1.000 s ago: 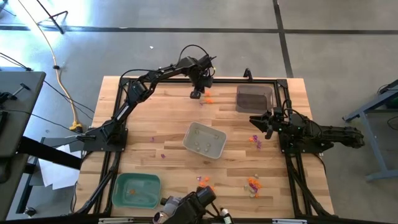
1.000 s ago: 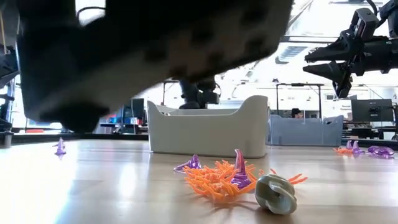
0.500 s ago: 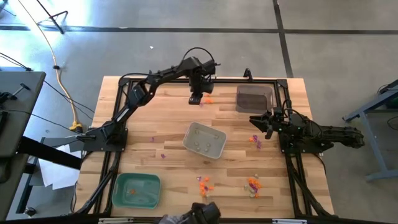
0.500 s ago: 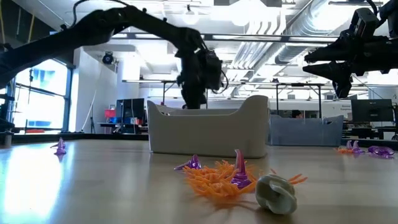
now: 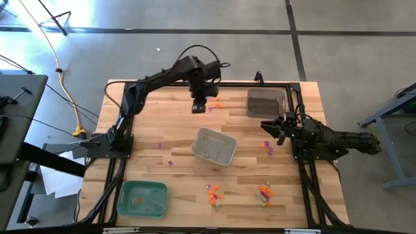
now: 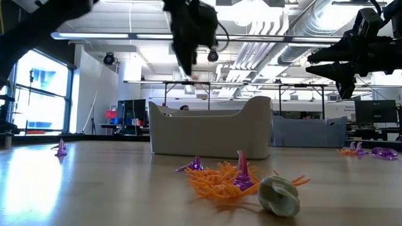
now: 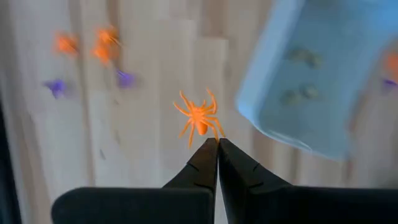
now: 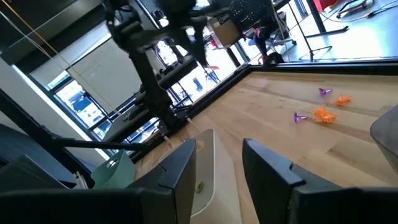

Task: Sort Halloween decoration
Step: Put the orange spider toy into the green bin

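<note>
Three trays sit on the wooden table point(image 5: 175, 130) in the high view: a pale grey tray point(image 5: 214, 146) at the centre holding a few whitish trinkets, a dark tray point(image 5: 265, 102) at the far right whose contents I cannot make out, and a green tray point(image 5: 143, 198) at the near left with a small orange piece inside. The left gripper point(image 5: 199, 106) hangs over the far middle of the table, just left of some orange trinkets point(image 5: 218, 104). The right gripper point(image 5: 268, 125) waits at the right edge, near purple and orange trinkets point(image 5: 266, 146). More lie along the near edge point(image 5: 214, 192).

From the low view, the pale grey tray point(image 6: 207, 133) stands behind an orange spider pile point(image 6: 220, 179) with a purple cone point(image 6: 242, 171) on it and a whitish snail-like piece point(image 6: 278, 194) just beside it.

Seen from the left wrist, the left gripper's point(image 7: 217, 143) fingers are pressed together, pinching an orange spider point(image 7: 199, 117) by a leg above the table, beside the pale tray point(image 7: 323, 68).

Through the right wrist camera, the right gripper's point(image 8: 217, 155) fingers stand apart with nothing between them.
</note>
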Action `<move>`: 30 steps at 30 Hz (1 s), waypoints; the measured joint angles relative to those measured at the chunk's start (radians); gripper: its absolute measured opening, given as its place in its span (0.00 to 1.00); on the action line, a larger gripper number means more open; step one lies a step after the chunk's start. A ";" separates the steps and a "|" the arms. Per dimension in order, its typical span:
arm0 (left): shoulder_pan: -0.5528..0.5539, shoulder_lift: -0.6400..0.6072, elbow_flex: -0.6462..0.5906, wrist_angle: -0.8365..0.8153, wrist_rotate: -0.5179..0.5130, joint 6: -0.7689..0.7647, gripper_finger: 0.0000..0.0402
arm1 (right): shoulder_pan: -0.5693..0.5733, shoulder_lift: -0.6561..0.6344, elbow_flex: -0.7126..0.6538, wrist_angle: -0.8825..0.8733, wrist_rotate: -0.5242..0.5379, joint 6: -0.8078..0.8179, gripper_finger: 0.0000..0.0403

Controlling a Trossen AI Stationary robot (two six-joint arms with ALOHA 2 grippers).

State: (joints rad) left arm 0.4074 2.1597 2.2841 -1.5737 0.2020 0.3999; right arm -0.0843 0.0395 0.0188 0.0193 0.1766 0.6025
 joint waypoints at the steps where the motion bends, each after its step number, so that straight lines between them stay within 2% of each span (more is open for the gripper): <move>1: -0.016 -0.039 -0.031 0.001 -0.009 -0.012 0.00 | 0.000 0.000 0.000 0.000 0.000 0.000 0.31; 8: -0.128 -0.323 -0.352 0.002 -0.080 -0.153 0.00 | 0.000 0.000 0.000 0.000 0.000 0.000 0.31; 14: -0.251 -0.600 -0.732 0.075 -0.080 -0.386 0.00 | 0.000 0.000 0.000 0.000 0.000 0.000 0.31; 17: -0.322 -0.729 -0.918 0.141 -0.057 -0.534 0.00 | 0.000 0.000 0.000 0.000 0.000 0.000 0.31; 21: -0.438 -0.860 -1.113 0.229 0.025 -0.748 0.00 | 0.000 0.000 0.000 0.000 0.000 0.000 0.31; 25: -0.588 -0.945 -1.221 0.298 0.094 -0.984 0.00 | 0.000 0.000 0.000 0.000 0.000 0.000 0.31; 30: -0.793 -0.970 -1.243 0.363 0.112 -1.284 0.00 | 0.000 0.000 0.000 0.000 0.000 0.000 0.31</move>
State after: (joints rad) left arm -0.3860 1.1900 1.0409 -1.2111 0.3141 -0.8840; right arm -0.0845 0.0391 0.0187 0.0193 0.1768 0.6024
